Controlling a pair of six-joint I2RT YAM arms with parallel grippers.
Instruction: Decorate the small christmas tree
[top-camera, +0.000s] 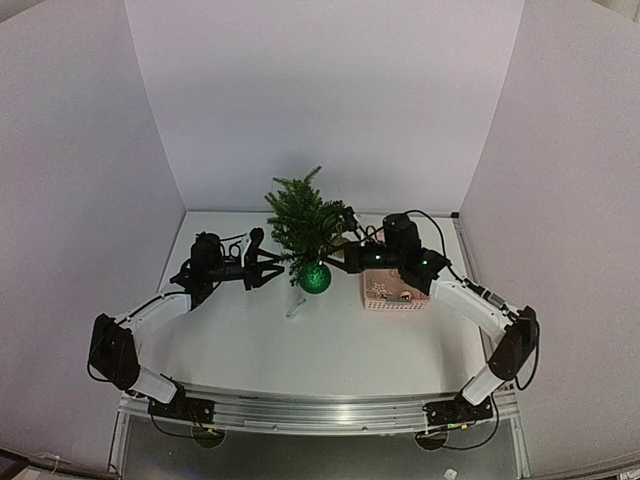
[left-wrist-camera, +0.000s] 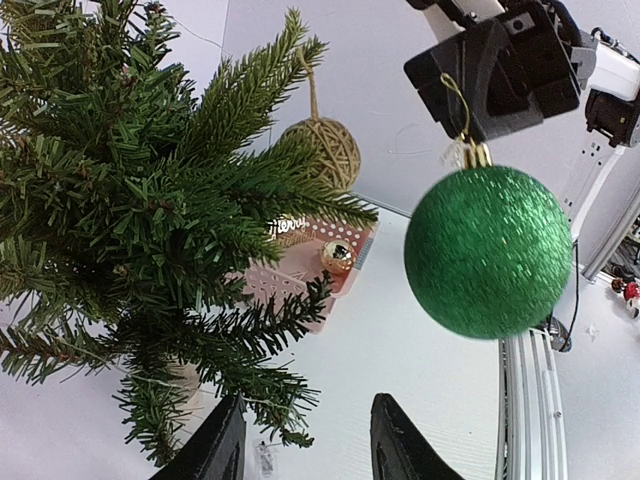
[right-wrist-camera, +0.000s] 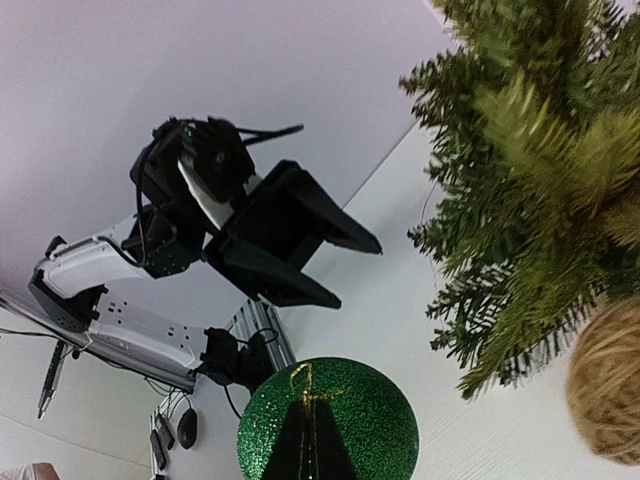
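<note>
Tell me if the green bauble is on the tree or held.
Held: the green bauble dangles by its gold loop from the shut right gripper, beside the tree.

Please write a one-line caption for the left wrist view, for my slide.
Right gripper dangles a green glitter bauble beside the small christmas tree.

dark green small christmas tree (top-camera: 300, 215), glittery green bauble (top-camera: 315, 278), tan twine ball (left-wrist-camera: 325, 150), pink basket (top-camera: 380, 300)
</note>
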